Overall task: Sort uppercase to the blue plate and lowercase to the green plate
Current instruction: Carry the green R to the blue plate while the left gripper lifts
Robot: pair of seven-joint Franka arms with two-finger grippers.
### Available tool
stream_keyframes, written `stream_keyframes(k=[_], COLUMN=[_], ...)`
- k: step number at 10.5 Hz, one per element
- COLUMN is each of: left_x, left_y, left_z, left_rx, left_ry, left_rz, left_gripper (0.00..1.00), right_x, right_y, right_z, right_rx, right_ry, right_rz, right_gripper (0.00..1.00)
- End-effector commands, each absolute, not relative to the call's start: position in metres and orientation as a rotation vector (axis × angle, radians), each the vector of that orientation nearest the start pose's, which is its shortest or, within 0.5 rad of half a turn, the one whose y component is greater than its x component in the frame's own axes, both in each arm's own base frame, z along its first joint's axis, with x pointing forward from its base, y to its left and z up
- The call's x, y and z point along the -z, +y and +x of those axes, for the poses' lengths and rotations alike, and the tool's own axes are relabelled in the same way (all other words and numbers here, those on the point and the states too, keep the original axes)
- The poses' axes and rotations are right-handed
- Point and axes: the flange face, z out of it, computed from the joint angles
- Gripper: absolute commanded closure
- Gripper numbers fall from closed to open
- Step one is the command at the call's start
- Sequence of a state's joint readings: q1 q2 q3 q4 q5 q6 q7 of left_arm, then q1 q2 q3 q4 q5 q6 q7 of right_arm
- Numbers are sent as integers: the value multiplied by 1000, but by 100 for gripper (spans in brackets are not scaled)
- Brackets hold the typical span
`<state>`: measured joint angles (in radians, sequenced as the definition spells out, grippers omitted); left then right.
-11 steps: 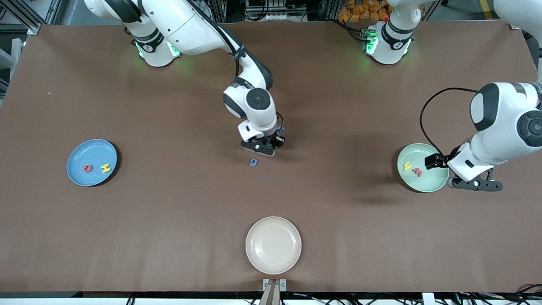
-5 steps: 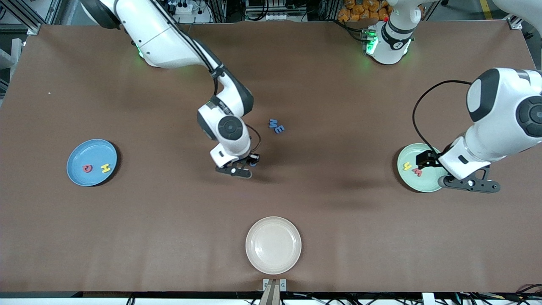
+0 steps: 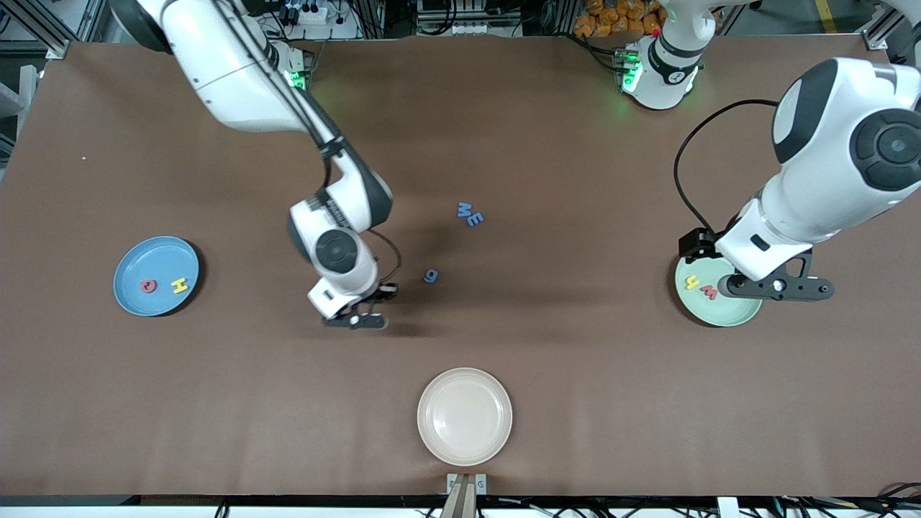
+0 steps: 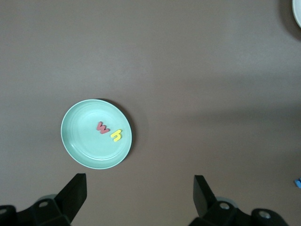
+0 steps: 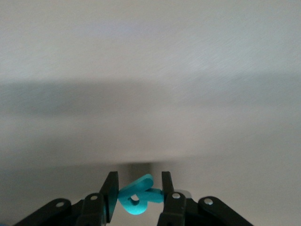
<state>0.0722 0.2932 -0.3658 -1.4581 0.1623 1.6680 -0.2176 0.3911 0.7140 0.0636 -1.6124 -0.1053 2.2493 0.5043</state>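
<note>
In the blue plate (image 3: 156,276), toward the right arm's end of the worktop (image 3: 575,374), lie the red Q (image 3: 148,285) and the yellow H (image 3: 180,285), side by side. The green plate (image 3: 719,311), toward the left arm's end, holds the yellow h (image 3: 691,283) and the red w (image 3: 709,291), touching or nearly so. The cream plate (image 3: 465,416), nearest the front camera, holds no letter.

Loose on the worktop's middle are the blue g (image 3: 430,275) and, farther from the camera, the blue M (image 3: 464,210) just beside the blue three-pronged letter (image 3: 474,219).

The right pincer (image 5: 137,195) is up over bare worktop between the blue plate and the blue g, clamped on the teal R (image 5: 138,194) (its edges pinched between the two pads). The left pincer (image 4: 138,193) hangs over the green plate's edge, fingers spread wide, holding nothing.
</note>
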Motion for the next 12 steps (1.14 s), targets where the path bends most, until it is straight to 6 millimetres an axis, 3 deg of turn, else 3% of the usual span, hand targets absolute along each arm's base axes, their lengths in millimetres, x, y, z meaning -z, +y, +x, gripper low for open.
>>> stream_keyframes(k=[1,3,6,8,10,12], left_x=[-522,-527,-550,-538,-525,-513], left_y=[-132,-139,-173,-193,-192,-193], left_z=[625,622,602,585,575,549], left_rx=[-92,-76,-32,-126,-174,-115], left_ry=[73,-5,-49,-87,-108,-117], left_rz=[-3064,-3066,-3072,-3064,-3064,-3077], left_gripper=[0,0,0,0,0,0], right_x=[-216,-227,-248,-266,-278,-271], right_y=[244,196,122,72,26,-26], right_z=[639,654,671,672,664,651], right_rx=[-86,-89,-106,-139,-167,-217], right_ry=[-169,-291,-478,-616,-689,-734], right_rz=[-3222,-3229,-3226,-3223,-3228,-3180], right_gripper=[69,69,67,67,67,67])
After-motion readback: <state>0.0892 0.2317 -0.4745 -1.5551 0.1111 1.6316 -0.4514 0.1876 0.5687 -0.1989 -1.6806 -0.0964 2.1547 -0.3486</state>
